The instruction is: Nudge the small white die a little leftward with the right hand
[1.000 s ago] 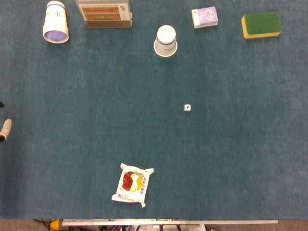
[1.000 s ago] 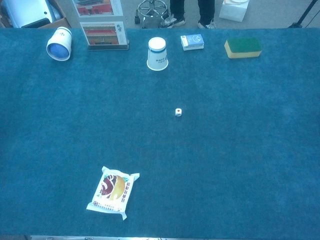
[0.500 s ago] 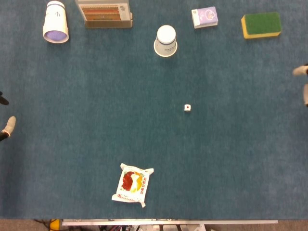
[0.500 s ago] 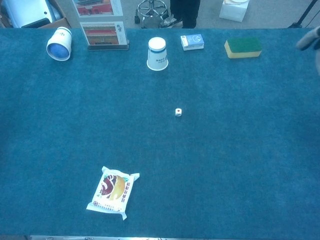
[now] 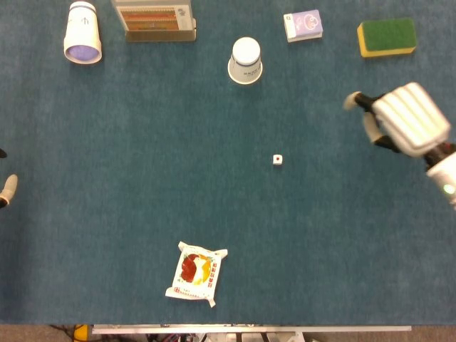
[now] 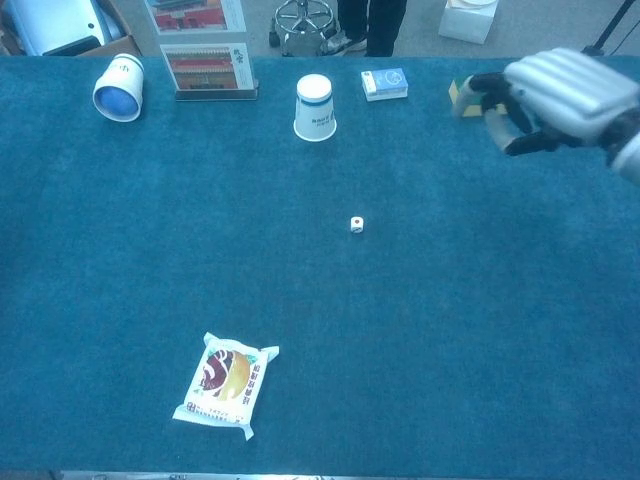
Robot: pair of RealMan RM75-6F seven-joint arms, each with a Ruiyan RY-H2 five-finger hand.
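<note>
The small white die (image 5: 277,159) lies alone on the blue cloth near the table's middle, also seen in the chest view (image 6: 356,224). My right hand (image 5: 400,120) hovers to the right of the die and a little further back, well apart from it. Its white back faces up, its fingers bend loosely downward with the thumb held apart, and it holds nothing. The chest view shows the same right hand (image 6: 550,98) above the table's back right. Of my left hand only a fingertip (image 5: 7,189) shows at the left edge.
An upturned paper cup (image 5: 246,60) stands behind the die. A cup on its side (image 5: 82,33), a card stand (image 5: 155,21), a card box (image 5: 303,25) and a green sponge (image 5: 387,36) line the back. A snack packet (image 5: 196,273) lies front left.
My right hand has come in from the right edge toward the table's middle, leftward. The die has not moved. The left fingertip has barely shifted.
</note>
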